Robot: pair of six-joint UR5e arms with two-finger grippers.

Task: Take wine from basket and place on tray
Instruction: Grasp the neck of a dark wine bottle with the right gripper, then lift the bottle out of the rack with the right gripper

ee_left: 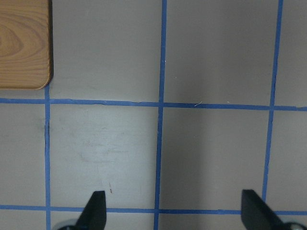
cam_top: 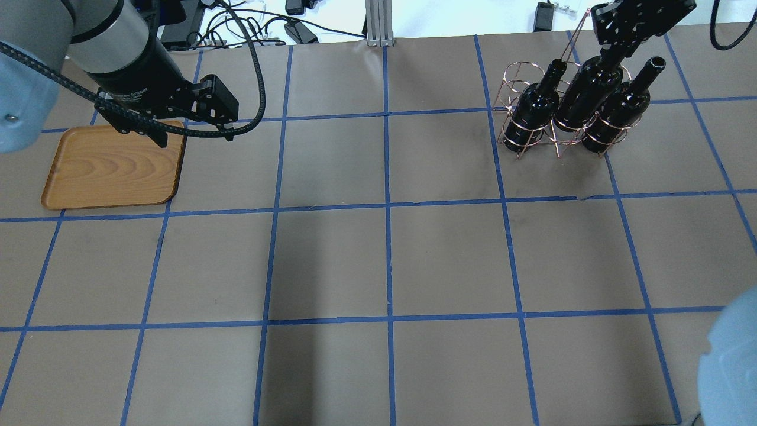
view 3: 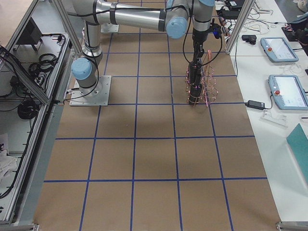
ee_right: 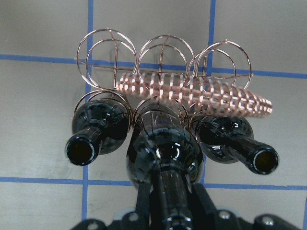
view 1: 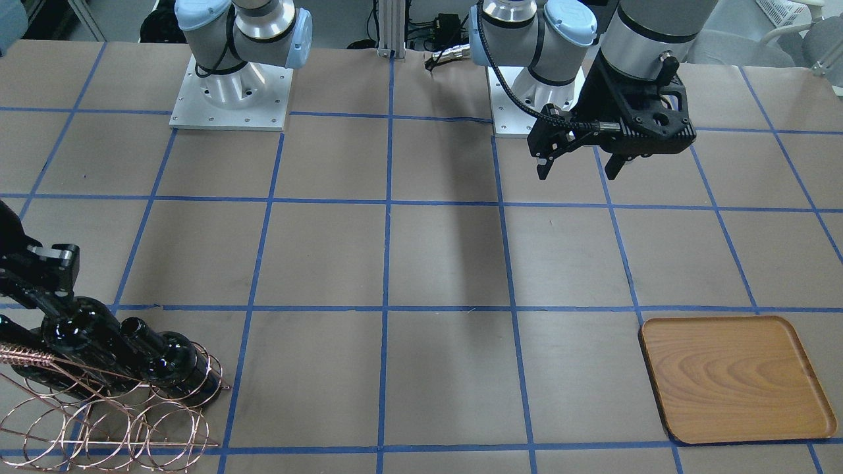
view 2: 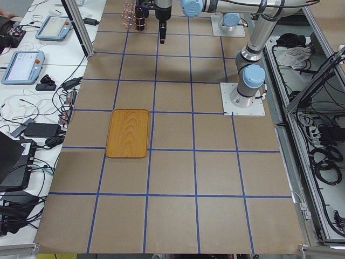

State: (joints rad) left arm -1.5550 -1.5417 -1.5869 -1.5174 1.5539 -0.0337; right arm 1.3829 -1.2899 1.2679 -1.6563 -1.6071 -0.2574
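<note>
Three near-black wine bottles stand in the copper wire basket [cam_top: 516,134] at the table's far right. My right gripper [cam_top: 610,54] is shut on the neck of the middle bottle [cam_top: 590,97], which sits higher than the other two [cam_top: 535,106] [cam_top: 621,106]. In the right wrist view my fingers [ee_right: 144,203] flank that bottle's neck [ee_right: 165,153], below the basket's coiled handle [ee_right: 201,93]. My left gripper [cam_top: 195,127] is open and empty, hovering by the near right corner of the wooden tray [cam_top: 112,168]. The tray's corner [ee_left: 24,43] shows in the left wrist view.
The brown paper table is marked with a blue tape grid [cam_top: 387,207]. Both arm bases [view 1: 230,92] [view 1: 527,99] stand at the robot's edge. Cables and an aluminium post [cam_top: 375,21] lie beyond the far edge. Tablets and cables lie on the side benches [view 2: 32,59].
</note>
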